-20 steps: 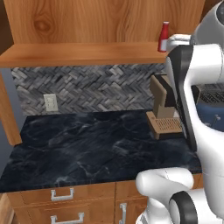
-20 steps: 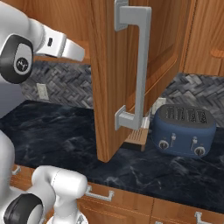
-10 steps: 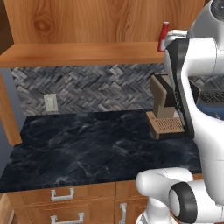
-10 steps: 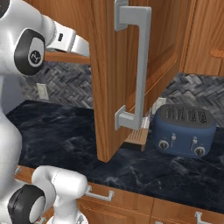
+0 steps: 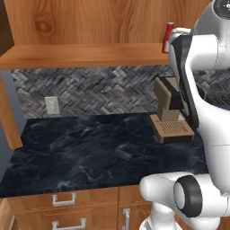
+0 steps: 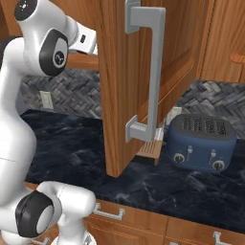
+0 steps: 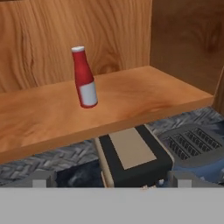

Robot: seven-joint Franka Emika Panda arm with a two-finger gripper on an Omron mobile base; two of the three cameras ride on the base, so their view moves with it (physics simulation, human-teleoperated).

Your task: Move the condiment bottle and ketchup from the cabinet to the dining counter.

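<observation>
While the jaws stand wide open short of it, ketchup (image 7: 84, 78) upright on the cabinet (image 7: 131, 94) shelf, near the wooden back wall, black bench (image 5: 94, 152) and blue toaster (image 6: 203, 142) below
</observation>
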